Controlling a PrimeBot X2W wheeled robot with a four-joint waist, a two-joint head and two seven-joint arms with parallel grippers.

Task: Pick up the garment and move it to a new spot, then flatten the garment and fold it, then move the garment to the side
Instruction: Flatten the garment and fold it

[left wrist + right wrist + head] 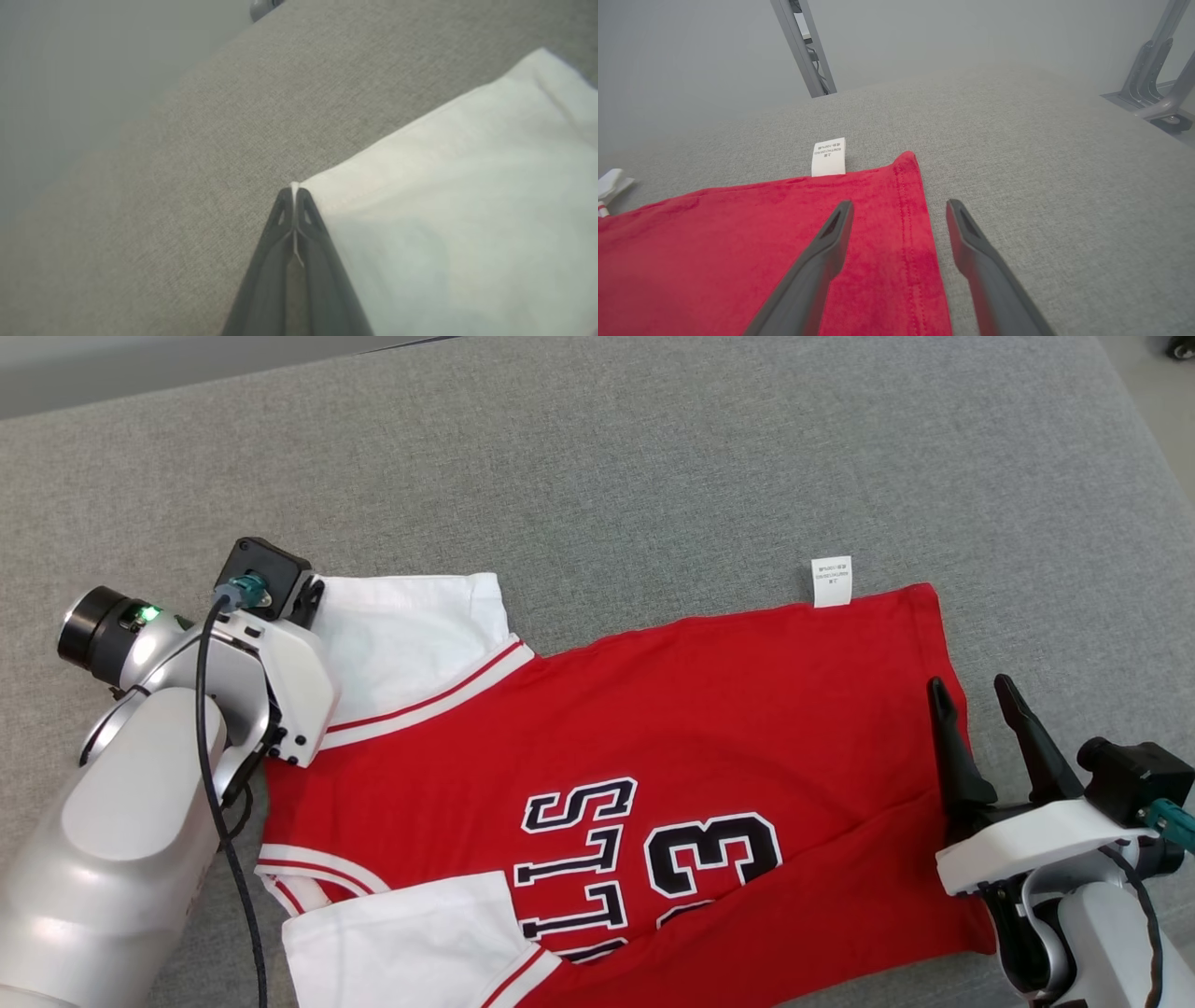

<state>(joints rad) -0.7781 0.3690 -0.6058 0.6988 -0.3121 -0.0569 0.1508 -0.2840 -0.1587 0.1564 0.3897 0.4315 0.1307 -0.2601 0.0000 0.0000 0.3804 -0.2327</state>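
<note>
Looks like the flattening step: left gripper [294,198] squeezed tight on the corner of the white sleeve [444,186], right gripper [971,683] wide open and holding nothing, with the red hem [915,242] of the garment [709,709] just below its fingers [831,242]. Next, probably time to tug that sleeve out smooth over the grey cushion [607,476] (gently). Can't see the side of the garment nearest the arms, cut off in the head view

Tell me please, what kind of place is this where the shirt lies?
Probably a robot lab or test room, not a home. The red jersey lies on a wide surface covered in grey fabric, and a bare metal strut and a stand rise beyond its far edge.
</note>
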